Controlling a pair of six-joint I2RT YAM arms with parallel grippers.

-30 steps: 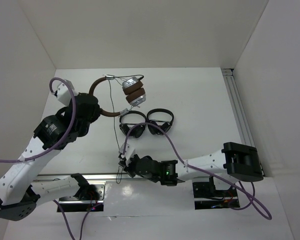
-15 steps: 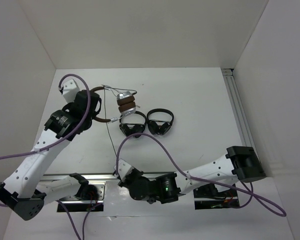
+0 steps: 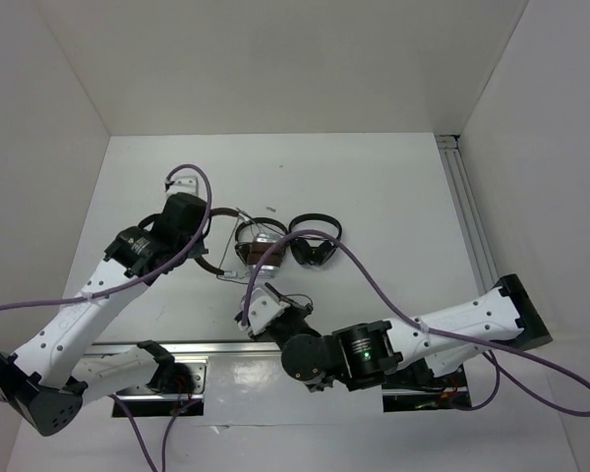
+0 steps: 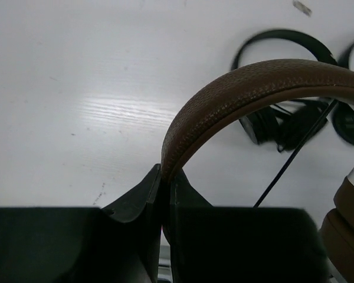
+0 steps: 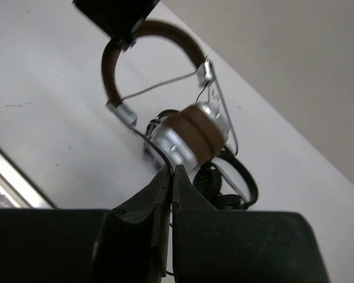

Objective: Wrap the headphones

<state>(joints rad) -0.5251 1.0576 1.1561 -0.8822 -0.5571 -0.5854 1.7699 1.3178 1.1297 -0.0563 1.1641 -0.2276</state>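
On the left of the top view, the left gripper point(image 3: 205, 254) is clamped on the brown headband point(image 3: 214, 265) of the headphones point(image 3: 238, 252). Its wrist view shows both fingers point(image 4: 143, 194) pressed flat against the band near the middle of its arc point(image 4: 253, 88). The headphones hang off the table point(image 3: 374, 187) from that grip. In the right wrist view the band point(image 5: 113, 65) curves up and over like an arch, open side down. Its crown sits just under the left gripper point(image 5: 115, 15), and thin metal rods run from the band ends to the cups.

The 2 silver cups point(image 5: 192, 137) are folded together, brown pads face to face, at the lower right of the arch. From above, the long axis runs roughly left to right: band to the left, cups pointing right toward the black pairs point(image 3: 315, 241).

Below the cups in the top view, the right gripper point(image 3: 252, 315) has its fingers closed with almost no gap. The thin dark cable point(image 5: 143, 137) drops from the band's lower end and runs into that gap, so the grip looks to be on the cable point(image 4: 289, 165) itself.

Further right, the 2 black pairs point(image 4: 283, 115) lie side by side on the table, behind and beneath the hanging cups.
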